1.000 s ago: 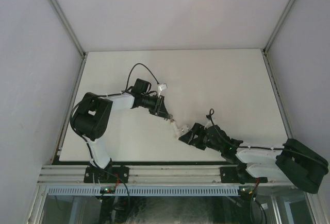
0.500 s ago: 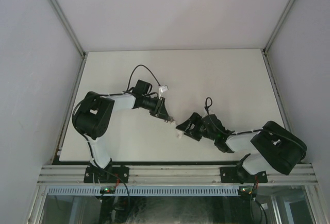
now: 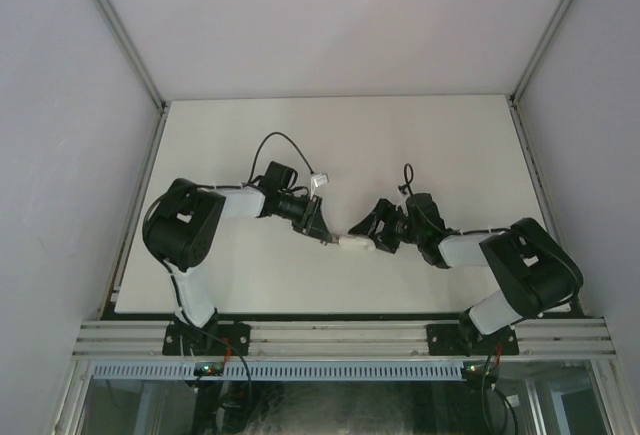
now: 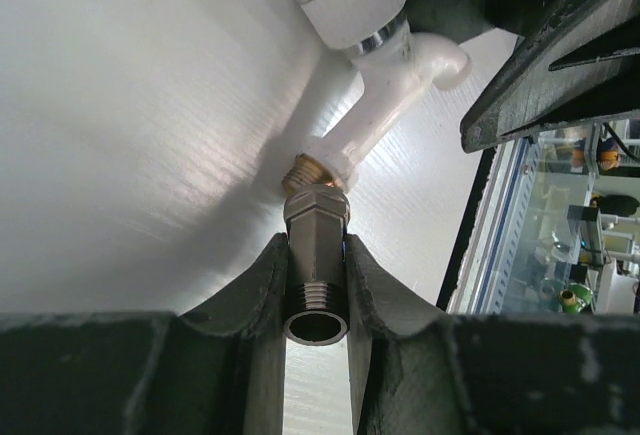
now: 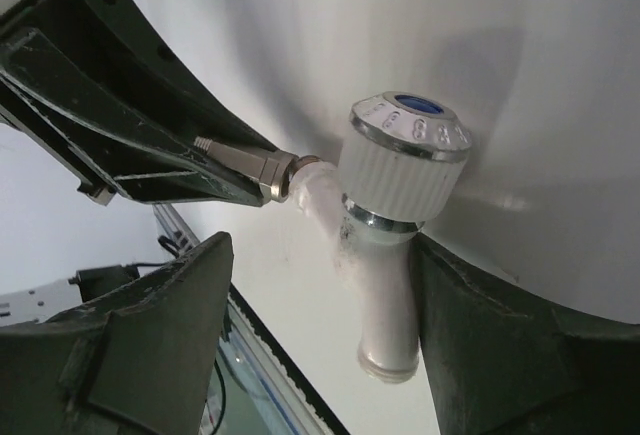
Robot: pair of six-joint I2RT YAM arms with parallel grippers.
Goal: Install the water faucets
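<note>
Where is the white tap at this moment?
In the top view, the white tap is near the middle of the table, between the left gripper and the right gripper. Its brass end meets the metal fitting clamped by the left gripper.

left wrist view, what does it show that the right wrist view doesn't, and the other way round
Only left wrist: the metal fitting's open threaded bore, clamped in the left hand. Only right wrist: the blue cap topping the white tap, seen between the right hand's spread fingers. Both: the tap meeting the fitting end to end.
</note>
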